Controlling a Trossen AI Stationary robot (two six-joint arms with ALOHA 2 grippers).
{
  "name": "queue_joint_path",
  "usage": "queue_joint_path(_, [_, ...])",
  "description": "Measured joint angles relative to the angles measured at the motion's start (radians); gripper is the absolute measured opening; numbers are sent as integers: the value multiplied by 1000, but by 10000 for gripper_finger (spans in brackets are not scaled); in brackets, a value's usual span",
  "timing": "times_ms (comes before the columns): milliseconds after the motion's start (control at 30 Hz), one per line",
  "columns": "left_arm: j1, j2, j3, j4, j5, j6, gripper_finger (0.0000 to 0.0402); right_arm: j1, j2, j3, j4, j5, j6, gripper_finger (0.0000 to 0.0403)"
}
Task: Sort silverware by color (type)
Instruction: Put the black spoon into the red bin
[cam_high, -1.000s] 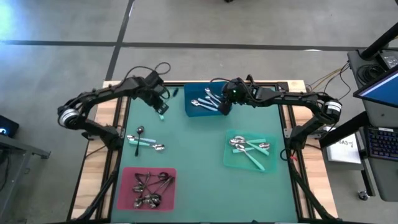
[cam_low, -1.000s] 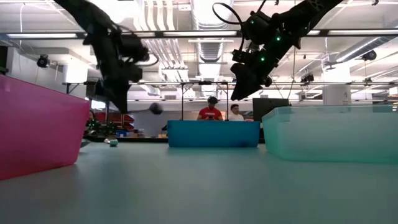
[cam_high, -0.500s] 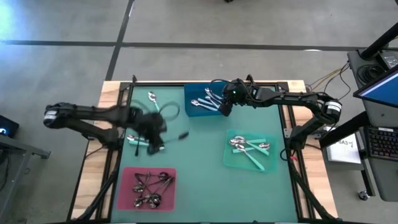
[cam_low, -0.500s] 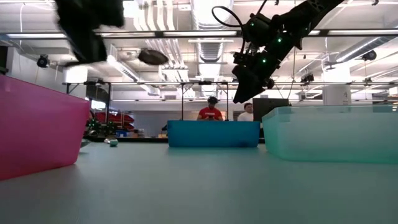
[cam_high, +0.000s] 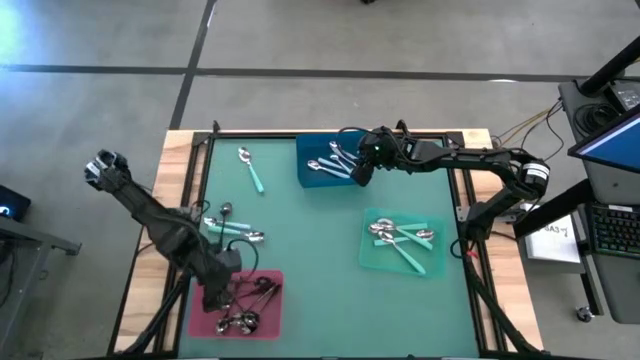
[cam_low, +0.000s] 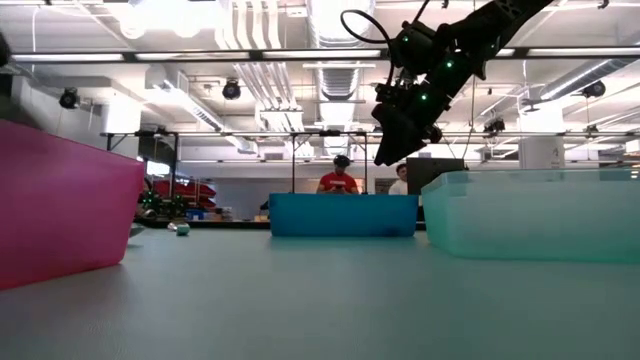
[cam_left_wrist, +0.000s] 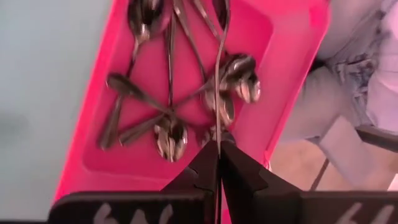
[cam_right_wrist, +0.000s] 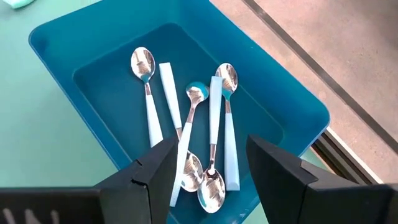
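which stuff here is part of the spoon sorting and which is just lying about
Part of the job:
- loose spoons on the mat
- lone teal-handled spoon
- pink tray, blue tray, green tray, each holding spoons
- left gripper, pinching a thin spoon handle
- right gripper, open over the blue tray

Lying about:
- keyboard
- people in the room behind

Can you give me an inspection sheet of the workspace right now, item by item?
Surface: green mat on a wooden table.
Job's things: spoons in the pink tray, blue tray and green tray; loose spoons on the mat, one teal spoon apart.
Clutter: nothing seen.
Grippers: left gripper shut on a thin spoon handle over the pink tray; right gripper open above the blue tray.
Cables: wires by the table's right side.
Surroundings: people far behind; desk with keyboard at right.
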Motion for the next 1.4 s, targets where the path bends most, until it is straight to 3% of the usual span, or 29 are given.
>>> queue_joint_path(200, [-29, 52, 0, -2, -46, -63, 0, 0, 0, 0, 0, -1, 15, 183])
queue_joint_path(867, [-27, 82, 0, -3, -81, -5, 0, 0, 0, 0, 0, -1, 23, 183])
queue_joint_path(1400, [-26, 85, 6, 31, -357, 52, 0, 0, 0, 0, 1, 0, 23, 183])
